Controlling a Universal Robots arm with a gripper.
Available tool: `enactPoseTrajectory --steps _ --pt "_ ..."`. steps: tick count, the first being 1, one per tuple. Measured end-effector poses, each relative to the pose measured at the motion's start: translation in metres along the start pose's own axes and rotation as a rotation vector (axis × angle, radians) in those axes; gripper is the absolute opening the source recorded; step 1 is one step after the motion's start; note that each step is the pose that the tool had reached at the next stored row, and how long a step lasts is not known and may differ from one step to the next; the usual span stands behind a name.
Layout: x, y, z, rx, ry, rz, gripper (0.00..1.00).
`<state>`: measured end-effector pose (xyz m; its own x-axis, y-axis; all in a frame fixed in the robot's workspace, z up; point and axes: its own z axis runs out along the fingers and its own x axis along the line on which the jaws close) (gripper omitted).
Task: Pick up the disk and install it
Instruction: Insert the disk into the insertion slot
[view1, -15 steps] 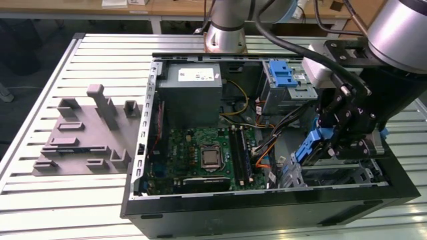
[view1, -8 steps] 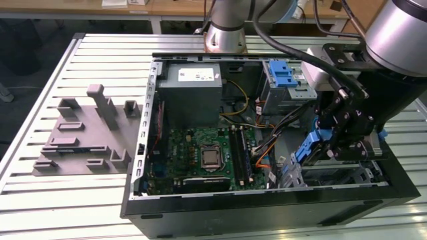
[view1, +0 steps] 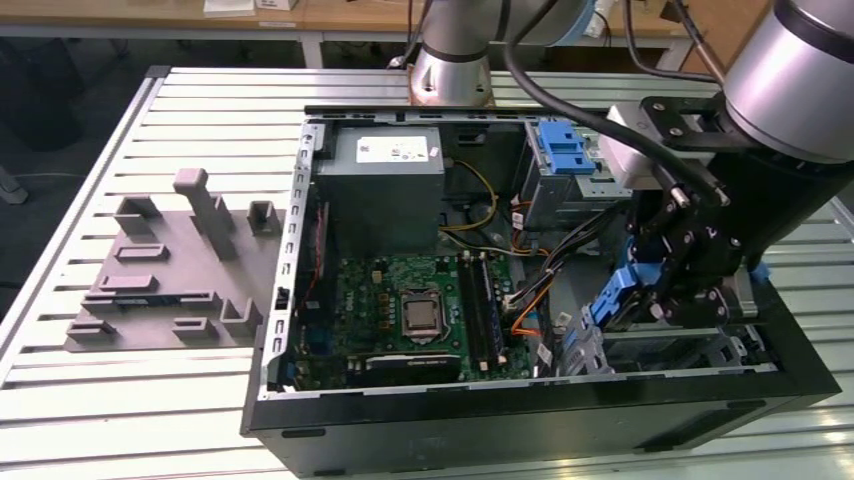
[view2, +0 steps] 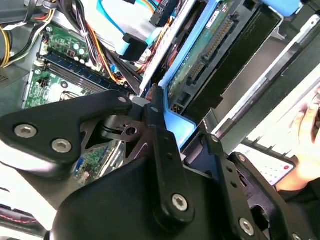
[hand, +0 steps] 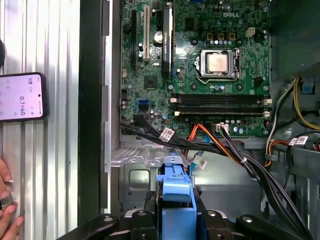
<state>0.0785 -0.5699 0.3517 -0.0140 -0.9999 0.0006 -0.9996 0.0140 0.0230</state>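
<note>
One step looks done: the black gripper (view1: 667, 300) is clenched on the flat silver-grey hard disk with blue plastic rails (view1: 618, 297), held on edge inside the open black computer case (view1: 507, 425). Whether the disk is seated cannot be told.

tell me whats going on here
The arm's gripper is shut on the disk, holding it on edge by its blue rails inside the open computer case, on the exterior view's right, beside the motherboard. Whether the disk is seated in a bay cannot be told. In the first wrist view a person's hand rests on the table near a phone.
</note>
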Motion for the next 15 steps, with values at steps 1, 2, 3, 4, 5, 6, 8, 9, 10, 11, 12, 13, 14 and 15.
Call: enactPoseTrajectory --steps 1,2,3,4,5,6,8,9,10,11,12,13,14,15 --pt "0.0 0.0 0.001 0.0 0.0 0.0 0.36" --pt "0.0 0.0 0.0019 0.0 -0.0001 0.0 0.36" --pt "0.0 -0.0001 0.0025 0.0 -0.0002 0.0 0.36" --pt "0.0 -0.0001 0.0025 -0.0001 0.0001 0.0 0.38" --pt "0.0 0.0 0.0025 -0.0001 0.0003 0.0 0.38" --pt "0.0 -0.0001 0.0026 -0.0001 0.0001 0.0 0.44" --pt "0.0 -0.0001 0.0028 -0.0001 -0.0002 0.0 0.44" --pt "0.0 -0.0001 0.0028 0.0 -0.0003 0.0 0.44" --pt "0.0 -0.0001 0.0028 0.0 -0.0002 0.0 0.44" --pt "0.0 -0.0001 0.0028 0.0 -0.0002 0.0 0.44" --pt "0.0 -0.0001 0.0028 0.0 -0.0003 0.0 0.42" --pt "0.0 -0.0001 0.0028 0.0 -0.0002 0.0 0.36" --pt "0.0 -0.0001 0.0029 0.0 -0.0003 0.0 0.3" --pt "0.0 -0.0001 0.0029 -0.0001 -0.0002 0.0 0.3"
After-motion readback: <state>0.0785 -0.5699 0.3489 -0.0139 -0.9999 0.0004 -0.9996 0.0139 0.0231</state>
